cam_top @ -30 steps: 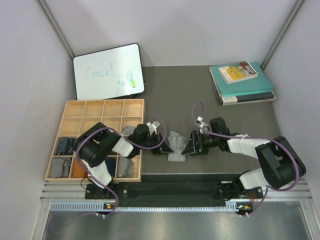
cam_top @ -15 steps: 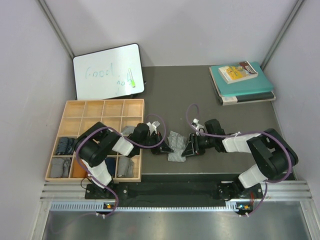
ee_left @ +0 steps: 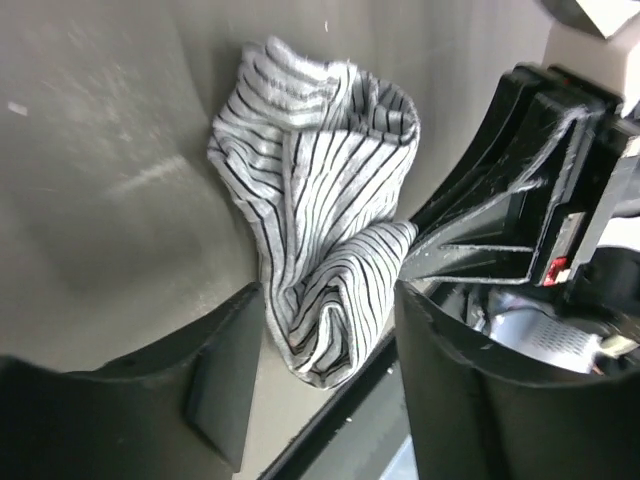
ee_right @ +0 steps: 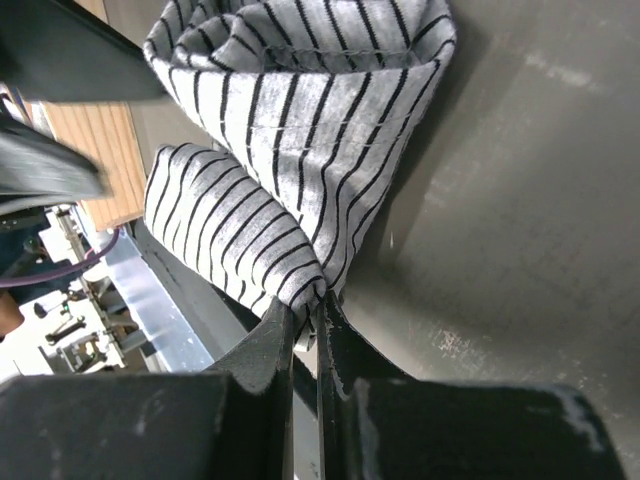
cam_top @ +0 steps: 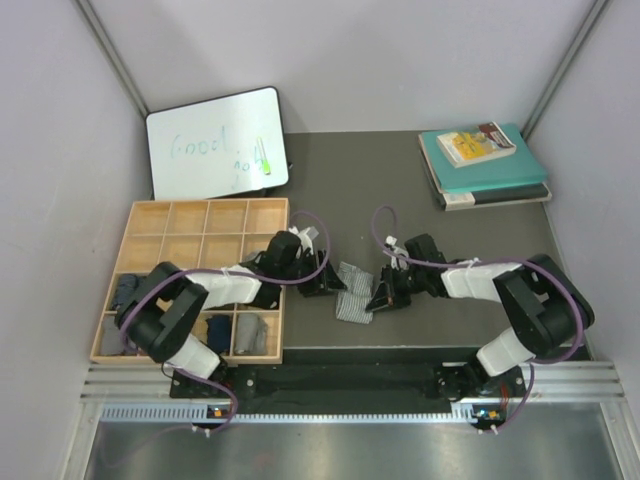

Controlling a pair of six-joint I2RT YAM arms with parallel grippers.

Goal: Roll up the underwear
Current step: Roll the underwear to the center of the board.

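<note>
Left claw (ee_left: 330, 335) sprung apart, off crumpled striped knit underwear (ee_left: 320, 170); right claw (ee_right: 308, 318) now pinched on soft fold.

Whiteboard (cam_top: 217, 142): the handwriting was too small to read in full.
Wooden tray (cam_top: 190, 218): the left arm (cam_top: 222, 286) covered part of its near compartments, and the garments inside were too small to tell apart.
Striped underwear (ee_right: 300, 120): its pinched edge was hidden inside the right gripper (ee_right: 307, 318), and its far end was cut off at the right wrist view's top edge.
Top book (cam_top: 478, 143): the cover print was too small to read.
</note>
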